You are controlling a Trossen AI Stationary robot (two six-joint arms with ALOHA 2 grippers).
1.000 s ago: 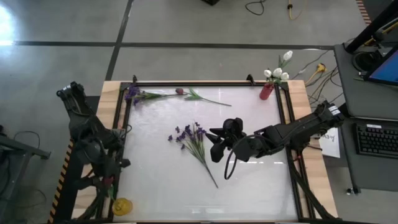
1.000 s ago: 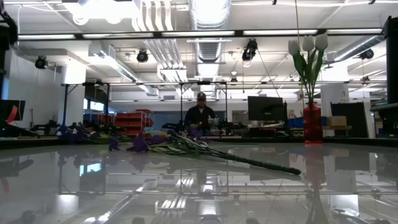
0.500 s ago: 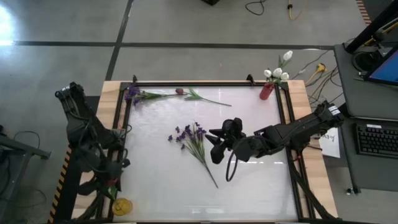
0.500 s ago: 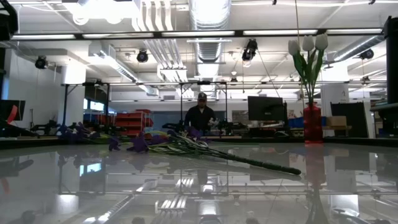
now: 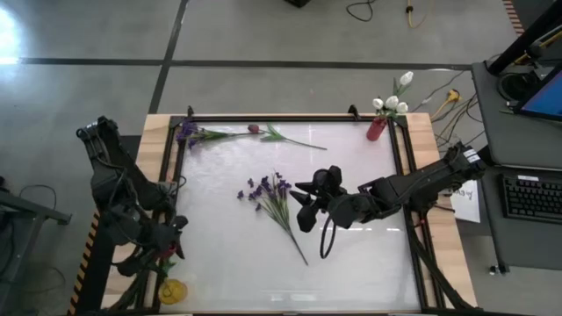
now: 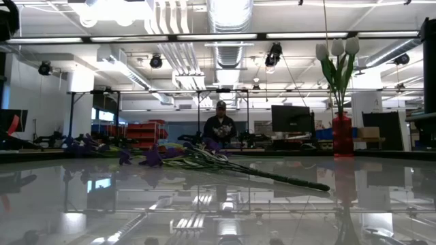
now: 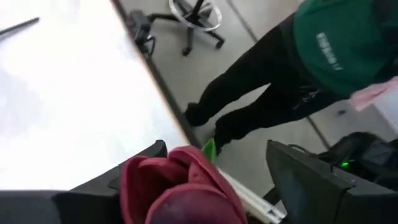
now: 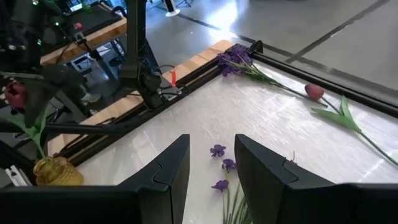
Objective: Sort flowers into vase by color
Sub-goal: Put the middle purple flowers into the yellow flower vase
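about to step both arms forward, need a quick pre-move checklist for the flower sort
1. Left claw shut on the red bud: ok.
2. Yellow vase upright at the table's near left corner, beside the left claw: ok.
3. Right claw open, over the purple bunch: ok.
4. Right claw's height above the stems: cannot tell.
5. White tulips already in the red vase: ok.
6. A person stands close to the table's left edge: not ok.

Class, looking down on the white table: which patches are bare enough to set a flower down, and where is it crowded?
Bare: the near strip of the table, and the far right between the pink-red bud stem and the red vase. Crowded: the middle, where the right end effector hangs beside the purple bunch.
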